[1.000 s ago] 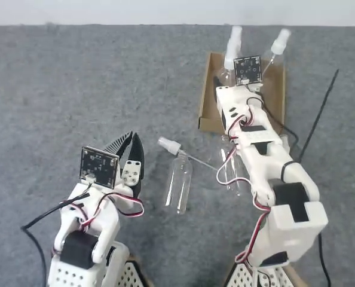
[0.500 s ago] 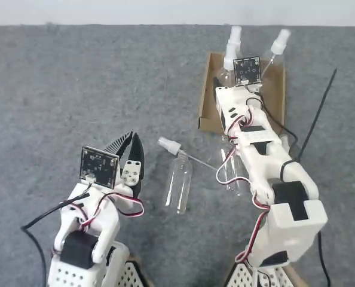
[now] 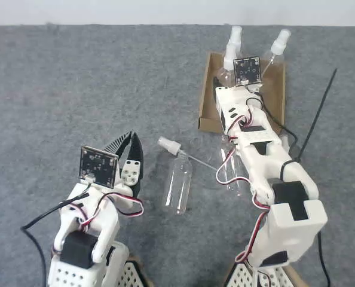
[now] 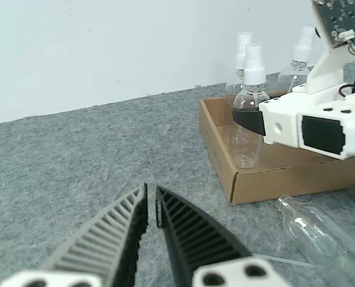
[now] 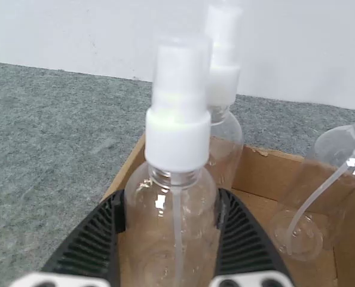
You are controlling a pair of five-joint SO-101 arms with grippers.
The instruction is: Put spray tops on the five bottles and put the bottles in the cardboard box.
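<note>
**Item 1. Left gripper** (image 3: 129,152): raised at the near left of the table, well apart from the box. Fingers drawn almost together with only a slit between them, nothing held.

**Item 2. Loose bottle** (image 3: 177,182): clear, lying on its side on the grey mat, just right of the left gripper. A spray top (image 3: 169,144) lies at its neck; whether it is seated cannot be told. A thin dip tube (image 3: 201,161) runs from there toward the right arm.

**Item 3. Second loose bottle** (image 3: 236,178): clear, lying down, partly hidden under the right arm.

**Item 4. Cardboard box** (image 3: 208,95): open-topped, at the far right of the mat.

**Item 5. Right gripper** (image 5: 170,218): over the box, its fingers pinching the body of a topped bottle (image 5: 171,191) held upright. The bottle's base sits inside the box wall; whether it touches the floor cannot be told.

**Item 6. Two more topped bottles**: upright in the box, one (image 5: 225,119) close behind the held one, the other (image 5: 339,161) beside it.

**Handling note (judgement).** The step in hand appears to be placing the held bottle.
- Lower it until the base sits flat.
- Keep it vertical.
- Spread the fingers only slightly, so neither nudges the close neighbour.
- Lift straight up.

Two bottles remain outside the box.
</note>
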